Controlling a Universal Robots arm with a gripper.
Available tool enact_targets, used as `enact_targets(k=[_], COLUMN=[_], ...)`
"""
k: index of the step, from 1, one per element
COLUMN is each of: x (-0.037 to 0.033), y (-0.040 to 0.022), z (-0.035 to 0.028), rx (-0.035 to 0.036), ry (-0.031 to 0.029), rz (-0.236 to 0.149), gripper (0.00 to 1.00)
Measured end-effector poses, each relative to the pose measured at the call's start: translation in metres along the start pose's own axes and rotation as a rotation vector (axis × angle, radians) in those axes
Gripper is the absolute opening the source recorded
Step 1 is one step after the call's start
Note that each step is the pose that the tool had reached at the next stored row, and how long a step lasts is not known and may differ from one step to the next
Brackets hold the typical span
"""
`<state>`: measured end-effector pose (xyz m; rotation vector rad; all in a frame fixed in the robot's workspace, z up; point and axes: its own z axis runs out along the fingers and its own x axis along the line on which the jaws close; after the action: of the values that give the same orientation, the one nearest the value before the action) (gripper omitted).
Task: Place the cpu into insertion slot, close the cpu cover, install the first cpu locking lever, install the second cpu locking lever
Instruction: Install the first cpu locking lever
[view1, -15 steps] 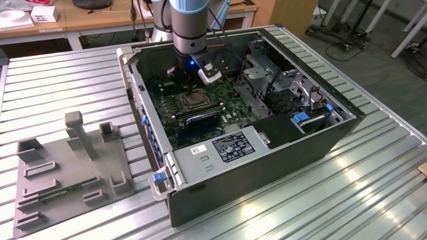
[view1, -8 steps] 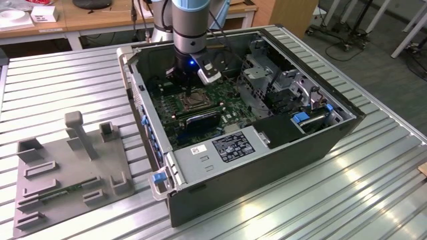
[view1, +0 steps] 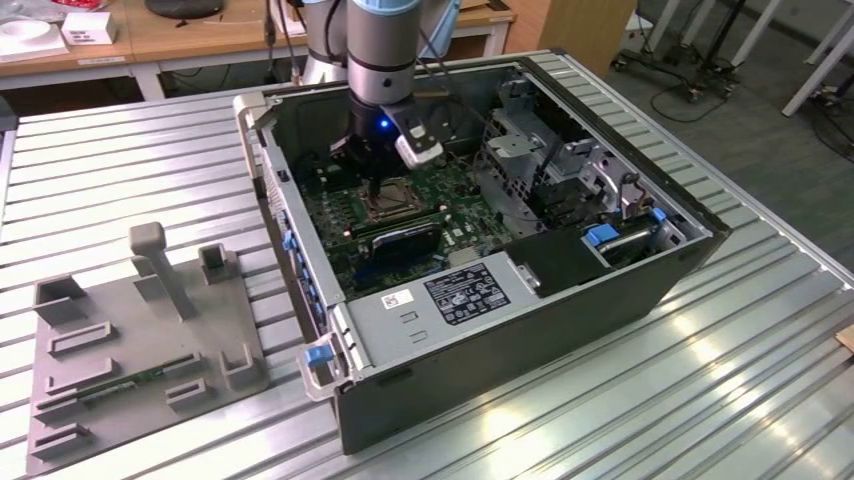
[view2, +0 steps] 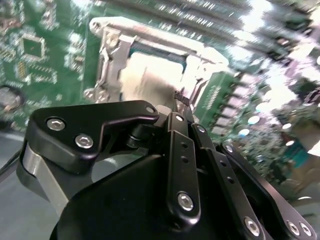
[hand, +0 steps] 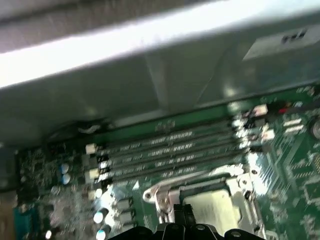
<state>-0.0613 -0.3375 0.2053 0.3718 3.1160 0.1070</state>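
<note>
arm: we see the grey and light-blue robot arm (view1: 378, 60) reaching down into the open black computer case (view1: 534, 300) lying on its side on the ribbed metal tabletop (view1: 747, 400).
claw: we see the black claw (view2: 181, 107) hanging just above the socket in the second wrist view; its fingers (view2: 182, 150) run tight side by side up to the tips, so we call them together, nothing visible between them. We also see the tips at the frame edge in the first wrist view (hand: 184, 220).
cpu: the thin square chip with pale grey-silver face (view2: 150, 75) lies flat in the socket on the green motherboard (view2: 45, 65); we see it in both wrist views (hand: 216, 207).
cpu cover: the square silvery metal frame with open middle (view2: 111, 60) lies down flat around the chip, which shows through its opening; also in the first wrist view (hand: 239, 186).
levers: we cannot tell how the locking levers stand.
socket in exterior view: dark square (view1: 391, 198) right under the claw, detail too small to read.
memory slots: four long parallel slots (hand: 170, 150) just beside the socket.
case contents: grey metal box with white label (view1: 447, 295) near the case's front end.
tabletop extras: grey plastic fixture tray with upright posts (view1: 140, 350) at the exterior view's left, well apart from the case.
</note>
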Motion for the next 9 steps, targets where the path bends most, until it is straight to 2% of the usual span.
enact_targets(k=[1, 6, 9], x=[-0.0001, -0.0001, -0.0002], y=[0.0, 0.0, 0.0], z=[0.0, 0.0002, 0.0006], rx=[0.0071, 0.0072, 0.0074], ry=[0.0027, 0.0028, 0.0053], rz=[0.0, -0.006, -0.051], gripper=[0.11, 0.11, 0.11])
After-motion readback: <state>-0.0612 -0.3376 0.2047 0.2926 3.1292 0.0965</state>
